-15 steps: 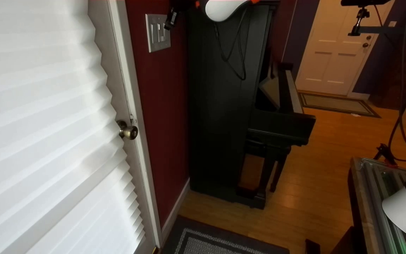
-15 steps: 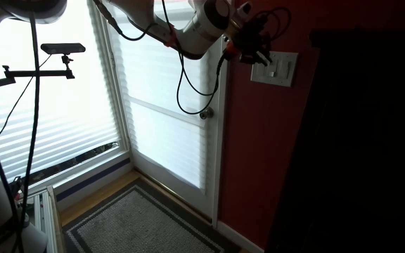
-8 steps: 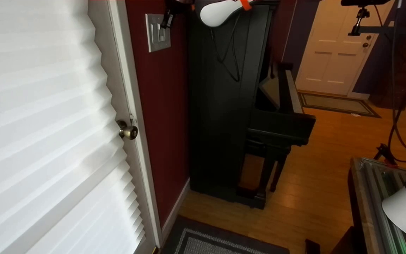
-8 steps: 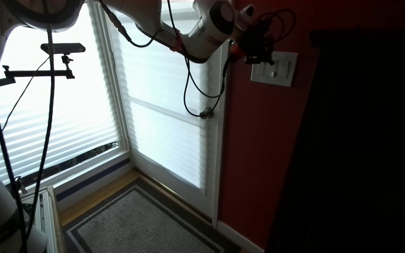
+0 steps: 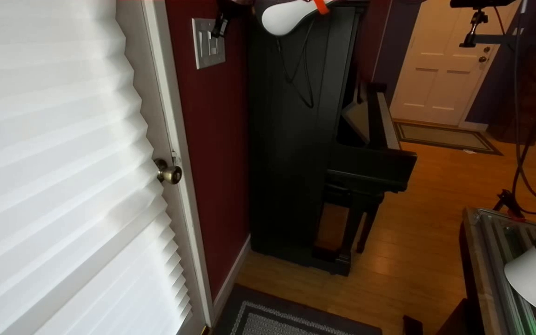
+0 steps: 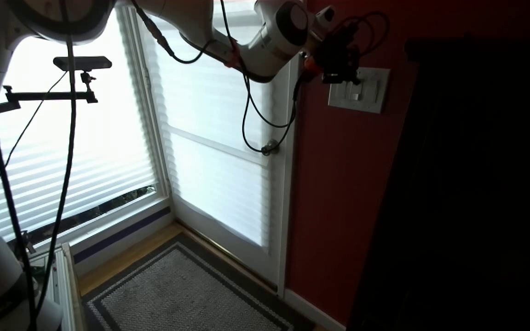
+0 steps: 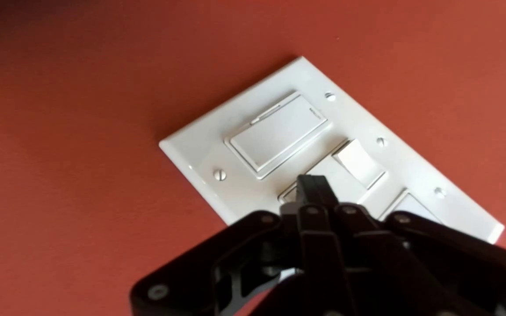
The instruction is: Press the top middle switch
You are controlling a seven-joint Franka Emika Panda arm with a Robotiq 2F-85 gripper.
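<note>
Partner: Where's the target?

Operator: The top middle switch sits in the upper part of the centre slot on a white wall plate, fixed to a red wall between a door and a black piano. The wrist view stands turned; by my reading, the plate's top lies toward its lower left.

Partner: And your claw?

Operator: My claw, worked from afar, is closed on itself, fingertips together with nothing seen between them. I take it the pair serves as one blunt poker, surer on a small rocker than two spread tips. It covers part of the target and leaves the lower middle switch in plain sight, presumably so that only one gets pushed.

Partner: Why so high?

Operator: The plate is mounted well above the door knob, so the arm stretches in front of the door to get there.

Partner: Which view tells the story?

Operator: None alone. Only the wrist view clearly brings me the seam between the fingertips, the screws and the dimmer. The arm's reach it misses; an exterior view supplies that. Both exterior views put the claw's dark tip over the plate's upper part. Whether it touches the switch or stops just short, I cannot tell.
</note>
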